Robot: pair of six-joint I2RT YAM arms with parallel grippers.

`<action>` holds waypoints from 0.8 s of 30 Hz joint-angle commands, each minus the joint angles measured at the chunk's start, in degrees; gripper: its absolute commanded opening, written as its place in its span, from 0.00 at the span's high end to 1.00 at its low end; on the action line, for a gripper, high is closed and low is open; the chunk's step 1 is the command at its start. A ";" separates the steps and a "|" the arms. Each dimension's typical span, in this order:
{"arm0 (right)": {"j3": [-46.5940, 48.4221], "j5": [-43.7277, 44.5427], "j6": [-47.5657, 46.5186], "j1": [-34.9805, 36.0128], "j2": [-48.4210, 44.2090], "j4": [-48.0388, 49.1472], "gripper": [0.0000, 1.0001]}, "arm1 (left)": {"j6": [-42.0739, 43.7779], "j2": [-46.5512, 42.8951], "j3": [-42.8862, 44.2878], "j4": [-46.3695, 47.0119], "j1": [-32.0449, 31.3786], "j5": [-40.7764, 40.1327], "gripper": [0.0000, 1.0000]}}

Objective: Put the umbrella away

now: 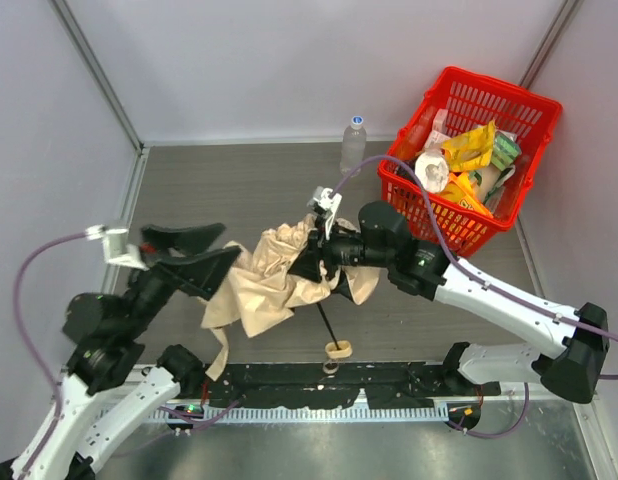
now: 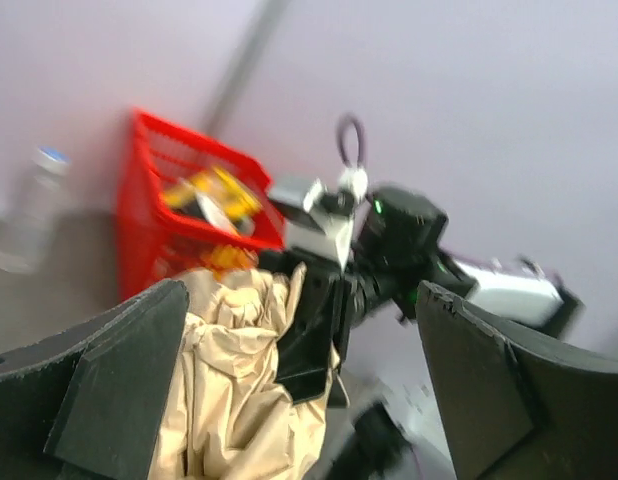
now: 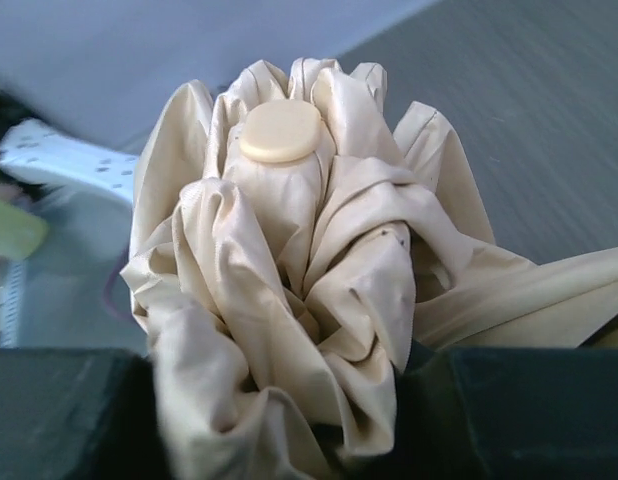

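Right gripper (image 1: pixel 324 255) is clamped on the bunched cream cloth of the umbrella (image 1: pixel 279 280), which sits over the middle of the table (image 1: pixel 239 180), between the two arms. Its thin black shaft (image 1: pixel 327 322) slants from the bundle towards the near edge and ends at the small beige handle (image 1: pixel 337 349). The round cap (image 3: pixel 281 130) at the other end faces the right wrist camera. Loose cloth spreads left to the left gripper (image 1: pixel 229 242), whose fingers stand wide apart, gripping nothing. The right arm hides where shaft meets cloth. The left wrist view is blurred. A red basket (image 1: pixel 505 86) and a bottle (image 1: pixel 354 145) stand close together, at the far side.
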 commanded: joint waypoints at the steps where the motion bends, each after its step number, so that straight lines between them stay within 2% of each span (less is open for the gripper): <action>1: 10.10 19.01 -12.42 -3.21 -0.97 -13.52 0.99 | 12.15 -5.40 9.74 -21.10 0.26 -29.39 0.00; 3: 16.41 24.02 -16.29 -5.49 0.96 -16.86 0.99 | 13.12 -5.76 12.12 -27.08 0.26 -38.99 0.01; 4: 18.37 27.28 -18.66 -6.89 2.97 -18.69 0.99 | 14.43 -5.67 12.74 -28.41 0.26 -39.98 0.00; 8: 35.41 36.78 -29.22 -8.49 12.53 -22.40 0.99 | 14.18 -4.97 12.13 -28.17 0.26 -37.27 0.00; 10: 45.34 42.40 -36.68 -8.49 17.72 -21.36 0.99 | 13.48 -4.62 11.69 -28.43 0.17 -35.60 0.03; 13: 55.36 43.92 -52.20 -8.49 25.81 -17.59 0.99 | 11.55 -5.57 10.29 -28.34 0.26 -33.58 0.04; 16: 54.00 47.76 -68.91 -7.53 31.28 -13.45 0.99 | 9.52 -7.59 8.01 -28.25 0.26 -30.95 0.05; 19: 48.90 54.98 -75.45 -5.86 36.72 -6.44 0.99 | 8.99 -10.58 5.81 -29.30 0.26 -30.85 0.05; 23: 30.20 64.12 -82.57 -2.52 39.45 14.62 0.99 | 8.64 -15.68 3.08 -30.97 0.17 -33.75 0.05; 24: 25.90 66.83 -83.19 -1.03 40.16 16.77 0.99 | 8.47 -16.65 2.64 -31.32 0.26 -34.01 0.06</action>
